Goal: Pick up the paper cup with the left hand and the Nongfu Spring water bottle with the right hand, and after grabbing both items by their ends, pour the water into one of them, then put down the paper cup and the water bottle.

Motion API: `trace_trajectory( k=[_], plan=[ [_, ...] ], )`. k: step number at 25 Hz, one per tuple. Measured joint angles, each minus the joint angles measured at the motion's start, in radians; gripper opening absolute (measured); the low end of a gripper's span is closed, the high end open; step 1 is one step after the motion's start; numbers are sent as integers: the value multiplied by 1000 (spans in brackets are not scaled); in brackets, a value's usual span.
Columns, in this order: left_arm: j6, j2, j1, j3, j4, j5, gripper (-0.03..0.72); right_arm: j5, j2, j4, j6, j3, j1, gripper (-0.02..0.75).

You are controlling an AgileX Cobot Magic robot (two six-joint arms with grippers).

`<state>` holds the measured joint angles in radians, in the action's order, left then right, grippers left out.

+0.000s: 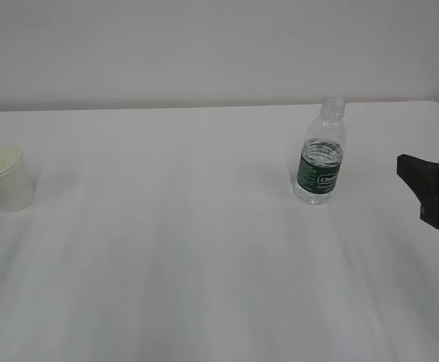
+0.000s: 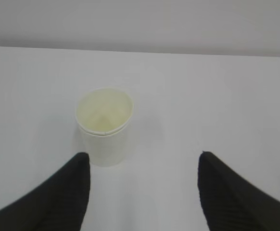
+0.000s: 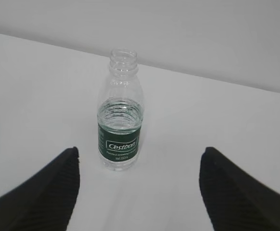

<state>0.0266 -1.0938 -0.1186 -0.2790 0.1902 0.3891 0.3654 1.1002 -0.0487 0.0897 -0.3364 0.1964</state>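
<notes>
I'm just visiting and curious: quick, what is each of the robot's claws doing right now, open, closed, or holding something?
Left gripper: open, empty, paper cup just ahead.
Right gripper: open, empty, water bottle just ahead.

The left tool [image 2: 142, 192] shows only in its own wrist view: two dark ribbed fingers [image 2: 58, 197] rise from the lower corners, one at 7 o'clock and one at 5 o'clock, spread wide with a broad gap between them and nothing gripped. The right tool [image 3: 140, 192] looks much the same in its wrist view, its dark ribbed fingers [image 3: 44, 192] parted at 7 and 5 o'clock, holding nothing. From the exterior view only the right tool [image 1: 431, 192] is seen, a black shape entering at the 3 o'clock edge, well above the tabletop [image 1: 204, 264], tip pointing toward 9 o'clock. The left arm lies outside that view
</notes>
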Motion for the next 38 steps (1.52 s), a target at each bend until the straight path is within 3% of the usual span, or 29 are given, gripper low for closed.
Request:
trace_trajectory(
  k=[10,16,24,31,38],
  plan=[
    [0,-39,-4,12,-15,109,484,132,88,-140,-101,32,0,590],
    [-17,-134,-4,86,-26,260,484,177,147,-161,-105,32,0,590],
    [-27,-218,-4,110,-129,367,484,315,292,-191,-116,32,0,590],
    [-27,-313,-4,112,-142,443,483,411,380,-210,-120,32,0,590],
    [-27,-410,-4,166,-145,641,484,466,425,-214,-120,32,0,590]
  ],
)
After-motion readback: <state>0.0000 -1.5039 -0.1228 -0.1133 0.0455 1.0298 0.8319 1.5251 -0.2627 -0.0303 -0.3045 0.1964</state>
